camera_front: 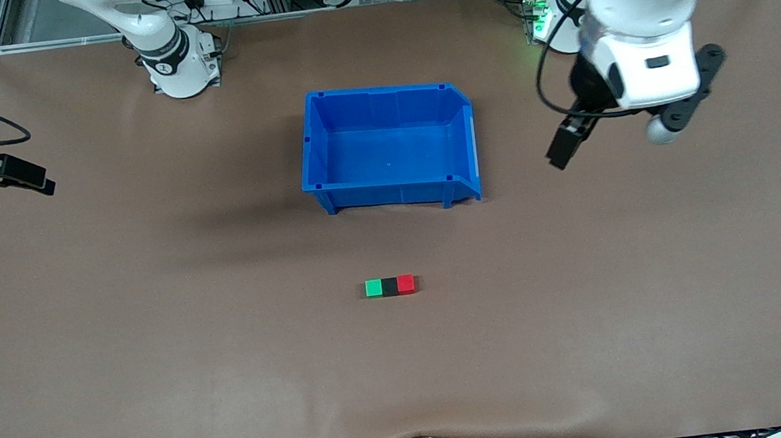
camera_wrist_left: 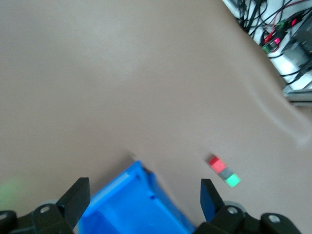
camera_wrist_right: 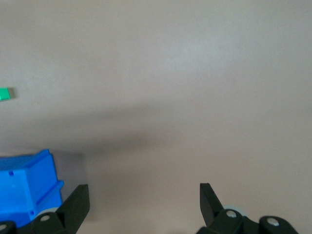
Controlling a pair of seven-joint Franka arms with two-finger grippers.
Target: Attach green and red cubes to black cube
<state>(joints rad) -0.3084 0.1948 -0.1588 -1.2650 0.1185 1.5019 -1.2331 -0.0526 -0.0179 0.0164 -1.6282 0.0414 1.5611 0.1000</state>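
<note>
Already the green cube (camera_front: 373, 288), black cube (camera_front: 389, 287) and red cube (camera_front: 405, 284) sat joined in a row mid-table, nearer the front camera than the blue bin (camera_front: 390, 148), bare surface around them. The right arm waited while the left moved: left gripper (camera_front: 614, 134) and right gripper (camera_front: 16, 178) hung spread and empty, toward their own table ends.

In the right wrist view the green cube (camera_wrist_right: 5, 93) sits at the picture's edge, and the black and red cubes beside it are out of frame. The blue bin (camera_wrist_right: 27, 187) shows only one corner there. The left wrist view cuts the bin off too, and its cubes are blurred. In the front view the right gripper (camera_front: 31, 180) is partly cut off.
</note>
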